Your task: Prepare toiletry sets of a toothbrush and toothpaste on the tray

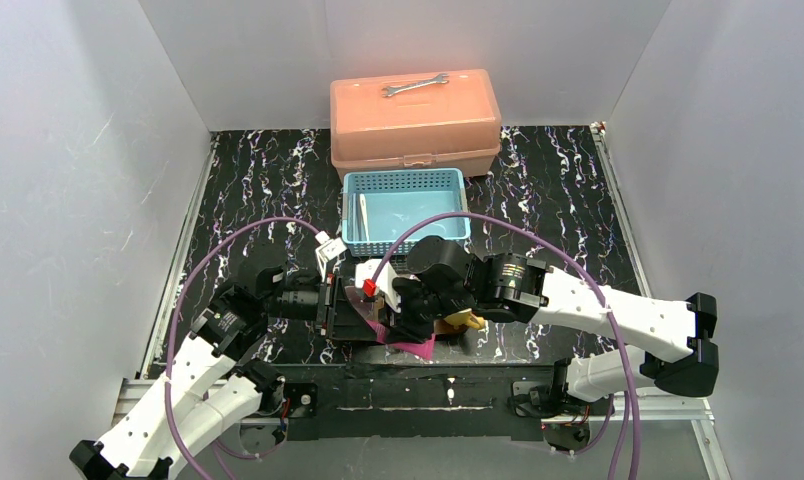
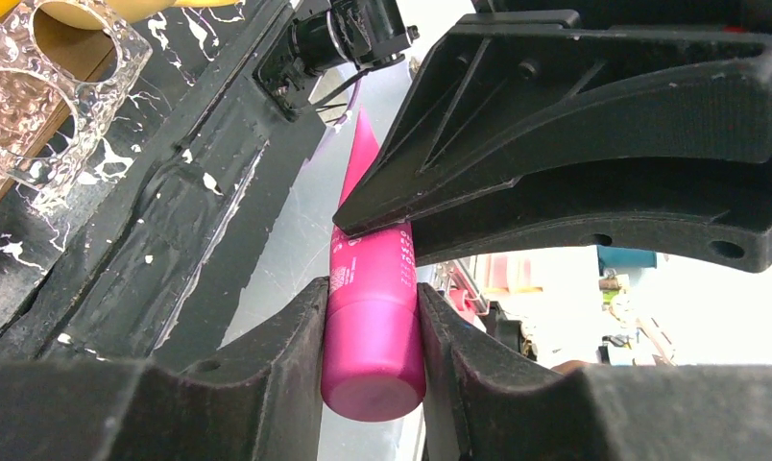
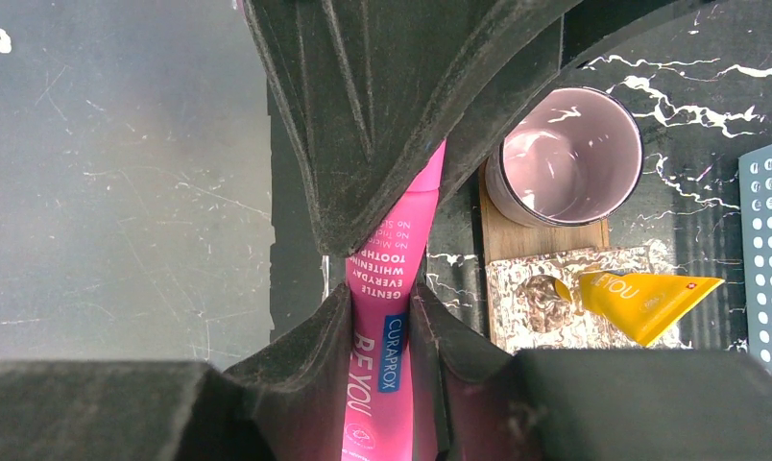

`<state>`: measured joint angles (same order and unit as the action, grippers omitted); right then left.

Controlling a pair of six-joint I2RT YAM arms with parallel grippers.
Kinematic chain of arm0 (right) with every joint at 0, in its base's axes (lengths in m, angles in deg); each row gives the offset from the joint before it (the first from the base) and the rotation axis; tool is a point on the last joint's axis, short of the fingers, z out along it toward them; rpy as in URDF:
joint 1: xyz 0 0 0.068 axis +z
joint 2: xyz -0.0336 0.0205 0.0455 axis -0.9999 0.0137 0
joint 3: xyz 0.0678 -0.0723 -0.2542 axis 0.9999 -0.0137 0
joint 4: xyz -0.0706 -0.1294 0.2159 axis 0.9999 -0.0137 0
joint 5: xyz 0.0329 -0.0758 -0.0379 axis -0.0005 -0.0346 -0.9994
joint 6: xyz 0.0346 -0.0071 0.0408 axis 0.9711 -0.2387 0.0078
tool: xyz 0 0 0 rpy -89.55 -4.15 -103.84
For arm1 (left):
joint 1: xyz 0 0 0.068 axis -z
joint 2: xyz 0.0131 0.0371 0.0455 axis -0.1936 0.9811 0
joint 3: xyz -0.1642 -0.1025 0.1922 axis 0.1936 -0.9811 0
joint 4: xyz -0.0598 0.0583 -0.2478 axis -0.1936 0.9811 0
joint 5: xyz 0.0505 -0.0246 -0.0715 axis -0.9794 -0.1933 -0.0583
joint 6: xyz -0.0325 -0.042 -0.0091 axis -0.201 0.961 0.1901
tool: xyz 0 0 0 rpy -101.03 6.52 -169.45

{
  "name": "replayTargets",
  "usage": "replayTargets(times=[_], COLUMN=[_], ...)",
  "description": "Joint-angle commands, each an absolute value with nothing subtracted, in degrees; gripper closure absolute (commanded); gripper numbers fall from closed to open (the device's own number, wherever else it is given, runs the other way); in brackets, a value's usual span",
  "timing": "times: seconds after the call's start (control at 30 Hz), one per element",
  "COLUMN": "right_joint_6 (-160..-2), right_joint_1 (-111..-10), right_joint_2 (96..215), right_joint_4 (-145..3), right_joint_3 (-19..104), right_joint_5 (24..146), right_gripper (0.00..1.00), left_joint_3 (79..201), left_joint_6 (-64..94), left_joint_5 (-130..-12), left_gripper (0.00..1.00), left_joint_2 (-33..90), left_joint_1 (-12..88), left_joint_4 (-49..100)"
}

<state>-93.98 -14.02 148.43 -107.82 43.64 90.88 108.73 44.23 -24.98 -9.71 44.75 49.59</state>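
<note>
pink tube [image 2: 373, 355]: magenta toothpaste, not on the tray; it hangs between the two arms over the near edge of the table [image 1: 558, 190], printed "curaprox be you".
left gripper [image 2: 373, 288]: closed on the pink tube, one finger pressed to each side of its thick end.
right gripper [image 3: 382, 293]: also clamped on the pink tube, further along its printed body (so both arms grip the one tube at once).
tray [image 3: 545, 240]: brown wood, just beside the grippers; it carries a cup and a glass holder.
cup [image 3: 603, 192]: pale pink, upright on the tray, glossy inside.
glass holder [image 3: 593, 317]: clear dimpled block with round holes, on the tray just beside the cup.
yellow tube [image 3: 656, 296]: toothpaste lying on the glass holder, one end at a hole, the wide flat end pointing toward the basket.
basket [image 1: 405, 181]: light-blue slotted plastic, behind the arms; slim whitish toothbrushes [image 1: 362, 215] lie inside along its left wall.
toolbox [image 1: 415, 125]: salmon plastic, lid down, just behind the basket; a steel wrench [image 1: 415, 86] lies on its lid.
</note>
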Motion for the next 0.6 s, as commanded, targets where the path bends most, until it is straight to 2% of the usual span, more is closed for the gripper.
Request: replayTargets(times=[0.0, 0.27, 0.4, 0.57], right_joint_6=[-93.94, -92.75, -90.09, -85.32], right_joint_1=[-13.8, -13.8, -13.8, -13.89], right_joint_2=[148.21, 143.48, 139.9, 135.7], right_joint_4=[-104.14, -101.17, -97.78, -93.23], right_joint_3=[46.56, 42.75, 40.96, 38.39], right_joint_5=[91.03, 87.4, 83.34, 77.43], right_gripper=[0.85, 0.49, 0.4, 0.37], left_joint_3=[109.34, 109.19, 109.25, 109.57], left_joint_6=[43.05, 42.63, 42.76, 43.07], left_joint_5=[-22.82, -31.29, -36.16, -39.61], left_gripper=[1.0, 1.0, 1.0, 1.0], left_joint_2=[-10.13, -16.78, -20.41, -24.35], left_joint_1=[44.76, 44.73, 44.75, 44.74], left_joint_4=[49.26, 50.35, 53.1, 54.92])
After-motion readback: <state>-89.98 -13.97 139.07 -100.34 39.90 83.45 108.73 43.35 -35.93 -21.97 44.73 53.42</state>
